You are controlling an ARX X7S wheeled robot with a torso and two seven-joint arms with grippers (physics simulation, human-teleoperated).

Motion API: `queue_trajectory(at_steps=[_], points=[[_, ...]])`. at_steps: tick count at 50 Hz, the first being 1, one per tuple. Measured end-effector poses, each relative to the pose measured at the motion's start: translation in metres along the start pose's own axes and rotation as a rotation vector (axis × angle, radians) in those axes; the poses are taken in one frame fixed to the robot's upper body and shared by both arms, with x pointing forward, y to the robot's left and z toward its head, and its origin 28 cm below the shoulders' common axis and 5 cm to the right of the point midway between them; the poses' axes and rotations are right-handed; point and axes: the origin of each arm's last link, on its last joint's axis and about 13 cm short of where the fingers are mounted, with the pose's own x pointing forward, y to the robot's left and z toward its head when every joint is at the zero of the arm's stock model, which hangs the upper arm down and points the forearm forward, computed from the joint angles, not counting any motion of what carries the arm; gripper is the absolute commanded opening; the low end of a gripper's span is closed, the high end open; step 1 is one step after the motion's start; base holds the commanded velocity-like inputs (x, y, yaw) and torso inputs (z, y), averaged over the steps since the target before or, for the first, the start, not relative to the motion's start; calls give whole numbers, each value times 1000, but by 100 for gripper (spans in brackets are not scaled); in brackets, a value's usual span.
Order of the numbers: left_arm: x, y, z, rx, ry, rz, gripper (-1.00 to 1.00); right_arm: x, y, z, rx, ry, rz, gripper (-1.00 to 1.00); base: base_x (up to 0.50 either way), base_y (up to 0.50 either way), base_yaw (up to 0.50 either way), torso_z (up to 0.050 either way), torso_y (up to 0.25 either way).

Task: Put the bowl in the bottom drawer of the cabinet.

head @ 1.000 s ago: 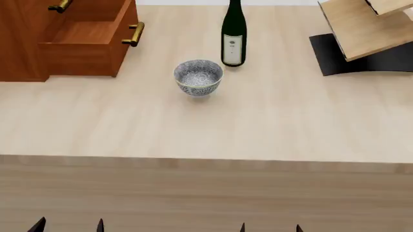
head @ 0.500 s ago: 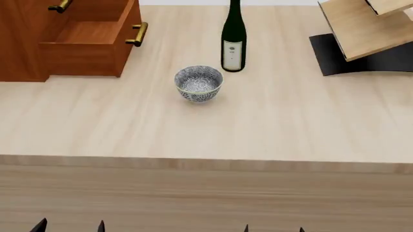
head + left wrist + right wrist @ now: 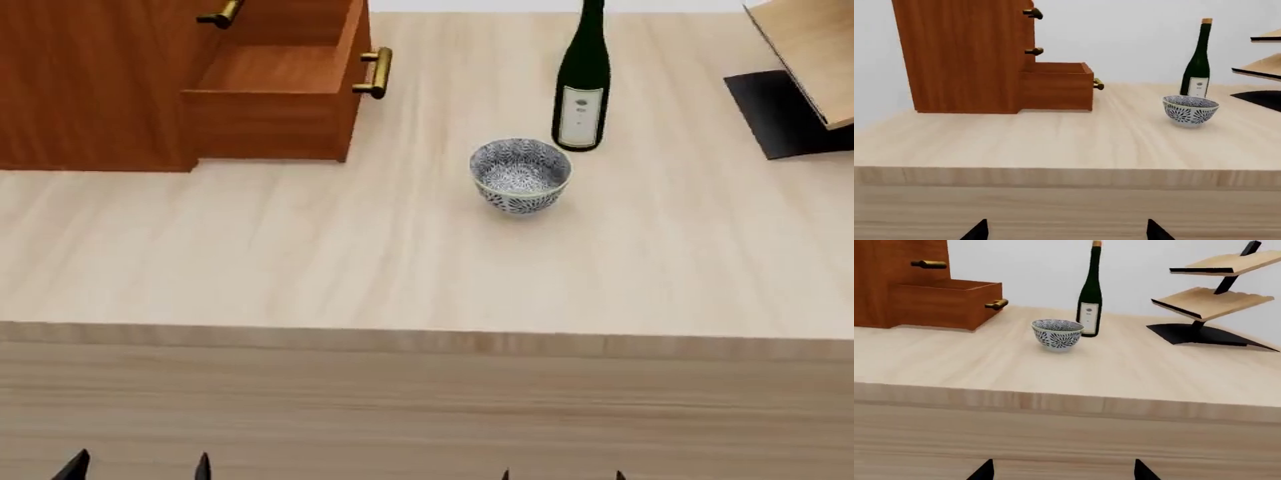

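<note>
The blue-patterned white bowl (image 3: 521, 176) stands upright on the pale wooden table (image 3: 334, 260), just in front of the wine bottle. The reddish-brown cabinet (image 3: 80, 80) sits at the table's far left, and its bottom drawer (image 3: 274, 95) is pulled out, open and empty, with a brass handle (image 3: 375, 72). The wrist views also hold the bowl (image 3: 1190, 110) (image 3: 1057, 334) and the drawer (image 3: 1056, 85) (image 3: 944, 302). Both grippers hang low, in front of the table's front face. The left gripper (image 3: 136, 468) (image 3: 1066, 232) is open, and the right gripper (image 3: 562, 476) (image 3: 1063, 471) is open too; neither holds anything.
A dark green wine bottle (image 3: 583, 85) stands right behind the bowl. A pale wooden rack on a black base (image 3: 801, 90) is at the far right. The table's front edge (image 3: 427, 340) lies between the grippers and the bowl.
The head view has shifted left, so the cabinet, bowl and bottle now sit further right in the frame. The gripper tips stay at the bottom edge.
</note>
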Motion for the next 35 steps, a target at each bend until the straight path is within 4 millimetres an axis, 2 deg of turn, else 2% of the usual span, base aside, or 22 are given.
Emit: queue_trajectory(at_steps=[4,35], points=[[0,0,1,8,-2,12,100,0,0,0,-4,-1,2,100,0,500,0,5,0],[1,2,12,27,-15,44,100,-2,2,11,-19,-23,9,100,0,491,0,50,1]])
